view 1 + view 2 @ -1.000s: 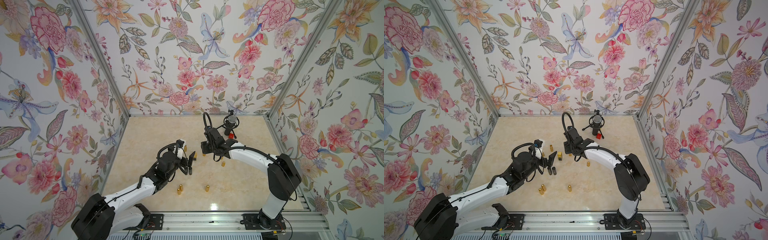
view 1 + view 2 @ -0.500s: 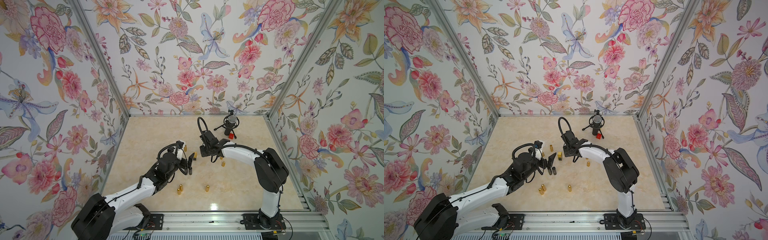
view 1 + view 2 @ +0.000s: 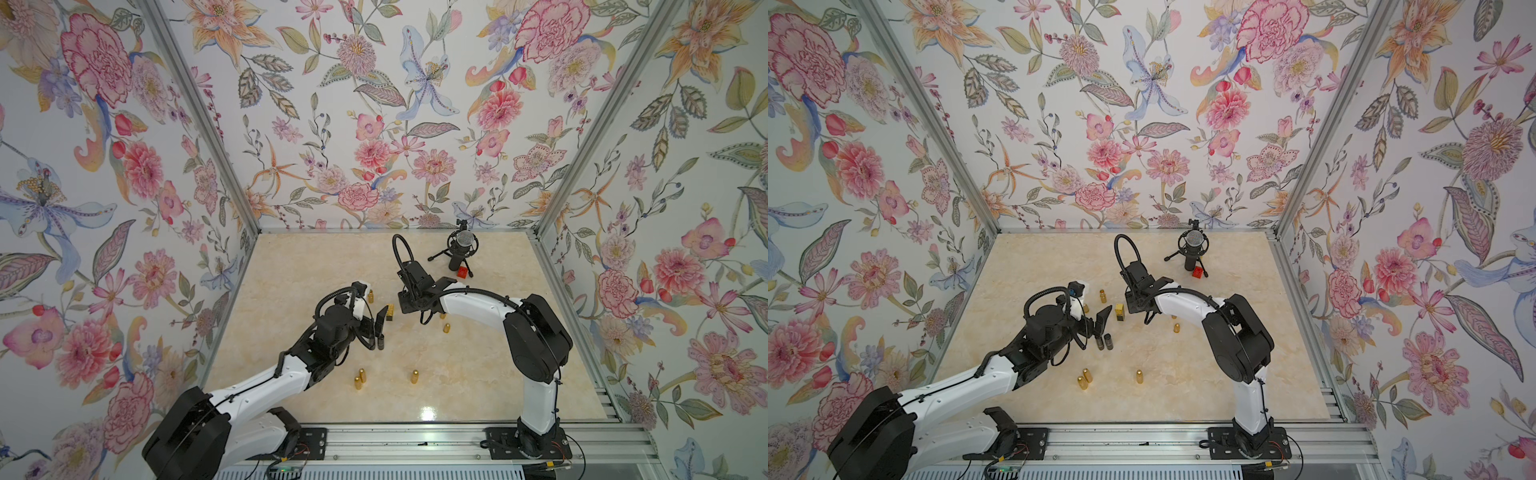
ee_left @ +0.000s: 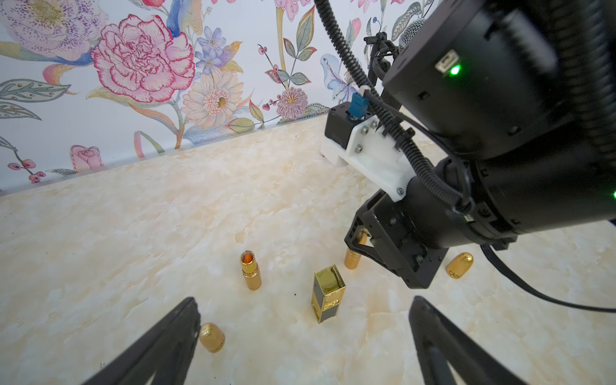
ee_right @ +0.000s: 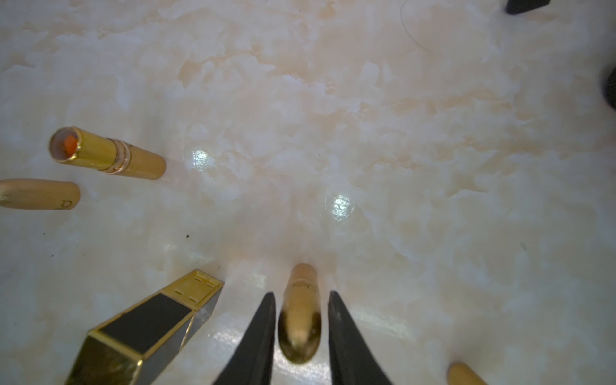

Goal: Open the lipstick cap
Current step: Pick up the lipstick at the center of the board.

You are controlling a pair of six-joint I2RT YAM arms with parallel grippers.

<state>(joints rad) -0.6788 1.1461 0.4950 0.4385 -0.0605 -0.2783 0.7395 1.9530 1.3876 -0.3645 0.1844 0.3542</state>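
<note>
Right now my right gripper [image 5: 301, 294] straddles the gold lipstick [image 5: 298, 320] at the lower middle of the right wrist view, standing upright along the fingers [image 5: 260, 340], which sit so close on either side I cannot tell if they pinch, while my left gripper [image 3: 380, 331] hangs wide open farther off.

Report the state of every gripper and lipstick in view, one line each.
left gripper, open, holding nothing
right gripper, jaws close on either side of the round gold lipstick; contact unclear
round gold lipstick, upright, cap on
uncapped lipstick, upright, cap off, orange stick showing
square lipstick, upright, cap on
</note>
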